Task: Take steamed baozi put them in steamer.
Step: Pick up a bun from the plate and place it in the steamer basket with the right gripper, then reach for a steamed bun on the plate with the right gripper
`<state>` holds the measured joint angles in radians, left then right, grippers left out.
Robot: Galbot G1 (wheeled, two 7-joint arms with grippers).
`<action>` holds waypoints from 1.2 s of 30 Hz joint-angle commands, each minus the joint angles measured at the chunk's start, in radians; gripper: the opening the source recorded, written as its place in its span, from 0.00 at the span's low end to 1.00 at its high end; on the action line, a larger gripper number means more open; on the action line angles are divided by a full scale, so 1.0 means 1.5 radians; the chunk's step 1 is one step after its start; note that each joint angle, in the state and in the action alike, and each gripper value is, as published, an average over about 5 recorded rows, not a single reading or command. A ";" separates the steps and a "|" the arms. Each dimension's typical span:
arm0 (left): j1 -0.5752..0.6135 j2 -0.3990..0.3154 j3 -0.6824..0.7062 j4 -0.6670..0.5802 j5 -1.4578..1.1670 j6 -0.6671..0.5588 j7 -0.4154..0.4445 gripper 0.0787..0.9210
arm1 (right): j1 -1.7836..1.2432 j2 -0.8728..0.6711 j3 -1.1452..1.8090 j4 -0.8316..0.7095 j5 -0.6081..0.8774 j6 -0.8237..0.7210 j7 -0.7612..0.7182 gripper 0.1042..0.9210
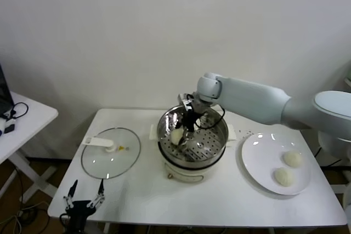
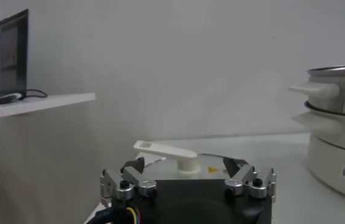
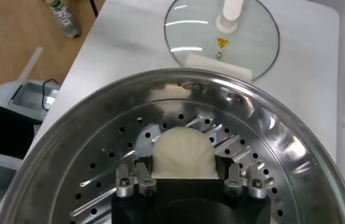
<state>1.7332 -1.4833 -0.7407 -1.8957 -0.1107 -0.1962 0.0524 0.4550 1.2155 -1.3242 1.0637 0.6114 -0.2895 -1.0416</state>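
Observation:
The steamer (image 1: 221,126) is a shiny perforated steel basket on a white cooker base at the table's middle. My right gripper (image 1: 181,133) reaches down into it from the right and is opening around one cream-white baozi (image 1: 176,136) near the basket's left side. In the right wrist view the baozi (image 3: 183,151) fills the gap between the fingers (image 3: 143,172), just above the perforated floor (image 3: 93,164). Two more baozi (image 1: 293,159) (image 1: 284,176) lie on the white plate (image 1: 262,152). My left gripper (image 1: 84,198) waits open at the table's front left edge.
The glass lid (image 1: 109,154) with a white handle lies flat to the left of the steamer; its handle (image 2: 163,152) shows just beyond my left gripper (image 2: 188,173). A white side table (image 1: 27,119) stands farther left. The steamer (image 2: 337,91) rises at one side of the left wrist view.

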 commanded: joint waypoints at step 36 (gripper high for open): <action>-0.009 -0.002 0.003 -0.001 -0.004 0.007 -0.003 0.88 | 0.140 -0.532 -0.033 0.234 -0.272 0.195 -0.173 0.88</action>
<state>1.7186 -1.4857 -0.7353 -1.8976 -0.1183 -0.1883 0.0479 0.7990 0.7184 -1.4906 1.3484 0.4882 -0.0999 -1.2500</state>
